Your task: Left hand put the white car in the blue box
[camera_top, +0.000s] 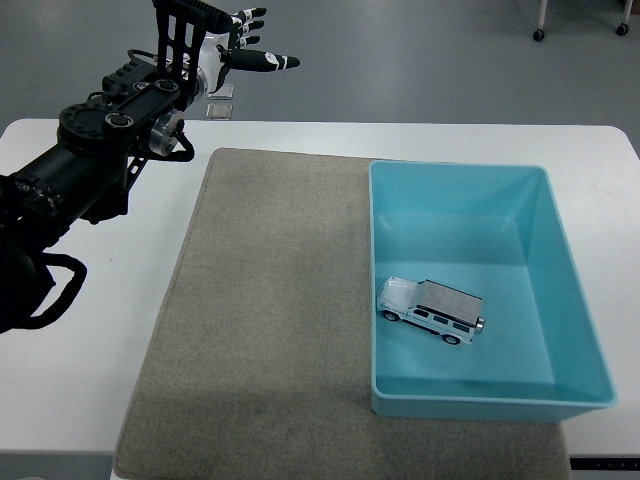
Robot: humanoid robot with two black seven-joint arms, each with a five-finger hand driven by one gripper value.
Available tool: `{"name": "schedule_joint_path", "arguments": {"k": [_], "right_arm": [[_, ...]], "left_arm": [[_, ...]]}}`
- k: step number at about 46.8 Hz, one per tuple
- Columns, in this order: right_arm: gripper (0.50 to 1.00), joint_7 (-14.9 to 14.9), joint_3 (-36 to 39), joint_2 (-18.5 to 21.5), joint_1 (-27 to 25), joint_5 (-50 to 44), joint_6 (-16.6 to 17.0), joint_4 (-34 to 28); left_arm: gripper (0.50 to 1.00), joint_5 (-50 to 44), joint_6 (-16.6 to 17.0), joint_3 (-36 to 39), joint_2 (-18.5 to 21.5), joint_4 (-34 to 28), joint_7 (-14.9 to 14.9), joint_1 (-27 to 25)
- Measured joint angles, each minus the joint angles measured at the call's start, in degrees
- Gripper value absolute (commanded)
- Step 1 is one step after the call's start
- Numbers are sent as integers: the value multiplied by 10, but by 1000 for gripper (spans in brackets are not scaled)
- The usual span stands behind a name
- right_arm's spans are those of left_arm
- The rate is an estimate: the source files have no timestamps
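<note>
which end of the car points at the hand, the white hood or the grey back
The white hood end of the car: it faces the picture's left, the side where the left hand hangs raised and open. The back points right.

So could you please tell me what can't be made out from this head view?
- Car: its far side faces away from the camera; wheels and windows are too small for detail.
- Left hand: its palm is hidden behind the black frame at the wrist; the fingers are spread.
- Right arm: out of frame.
- Small object on the floor beyond the table: too small to identify.

Bright, even overhead light; soft shadows, sharp focus throughout.
</note>
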Motion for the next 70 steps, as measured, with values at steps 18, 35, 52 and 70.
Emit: {"name": "schedule_joint_path", "arguments": {"k": [18,35,52,70], "right_arm": [[936,0,0,0,0,0,0,0],[936,0,0,0,0,0,0,0],[936,0,0,0,0,0,0,0],[936,0,0,0,0,0,0,0]], "left_arm": [[1000,-202,-84,-8,-2,-4,-40,41],[1000,-388,-266,-9,-2,21,-78,77],[1000,-409,-157,-33,-12,9,-77,87],[1000,-432,-165,-74,-17,7,-77,87]]}}
